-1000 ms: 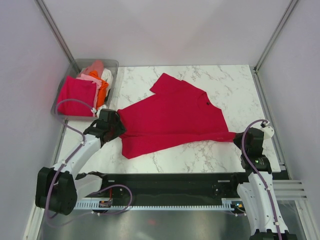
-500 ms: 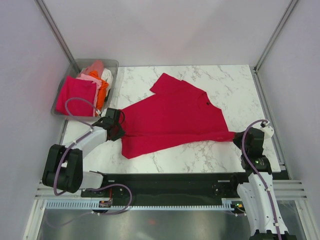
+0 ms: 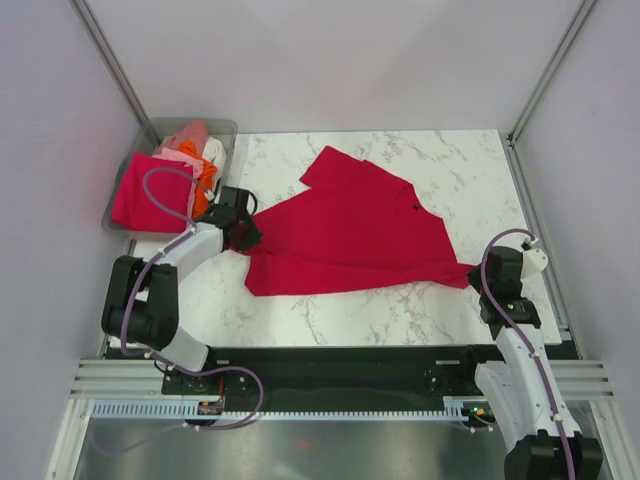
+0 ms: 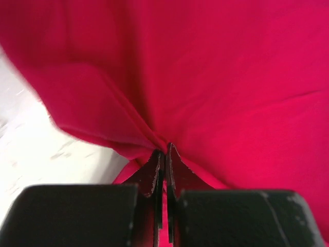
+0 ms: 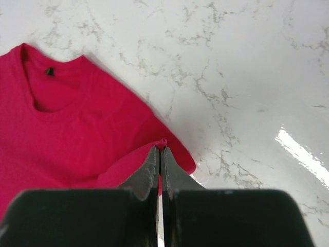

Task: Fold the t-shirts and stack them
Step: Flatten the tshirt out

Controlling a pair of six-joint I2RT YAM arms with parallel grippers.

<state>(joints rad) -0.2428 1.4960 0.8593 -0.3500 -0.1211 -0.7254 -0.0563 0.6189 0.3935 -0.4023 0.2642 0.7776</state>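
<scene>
Centrally, crimson t-shirt (image 3: 350, 235), dark neck label (image 5: 49, 71), unreadable

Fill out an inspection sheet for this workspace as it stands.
Surface: marble table, white with grey veins.
Job's things: crimson t-shirt spread mid-table; magenta shirt, orange shirt, pale pink shirt and white shirt in the bin.
Clutter: nothing seen.
Grippers: left gripper shut on the crimson t-shirt's left edge; right gripper shut on its right corner.
Cables: lilac cable loops along each arm.
Surroundings: pale walls, metal frame posts.
</scene>
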